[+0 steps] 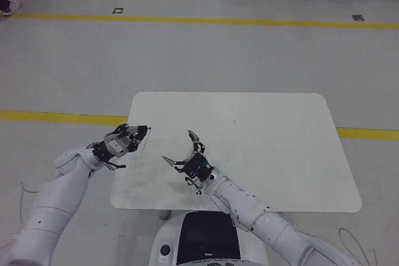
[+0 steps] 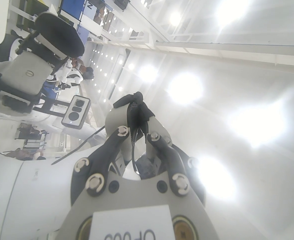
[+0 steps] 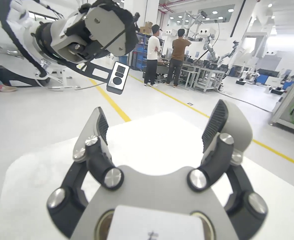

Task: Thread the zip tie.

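Top view. Left jaws pressed together on a thin black zip tie [image 1: 146,141], its strap hanging free from the tips, just over the edge of the white counter [image 1: 266,133]. Right jaws spread wide with nothing between them, held over the counter. Their tips are turned toward the left jaws, near but apart.

Left wrist view. Clamped tight on the zip tie [image 2: 133,141]. The strap runs from the tips back between the two fingers [image 2: 116,121] toward the palm and bends there. Black padding [image 2: 143,109] wrapped round the tips. Bright ceiling lights [image 2: 184,88] beyond the jaws.

Right wrist view. Right jaws wide apart, ribbed black pads [image 3: 214,121] facing each other, gripping nothing. Bare counter [image 3: 24,188] below and between them. Ahead of and above them, left jaws closed, the zip tie's thin strap [image 3: 118,37] slanting across one grey finger. Past both, grey floor with a yellow line [image 3: 111,103].
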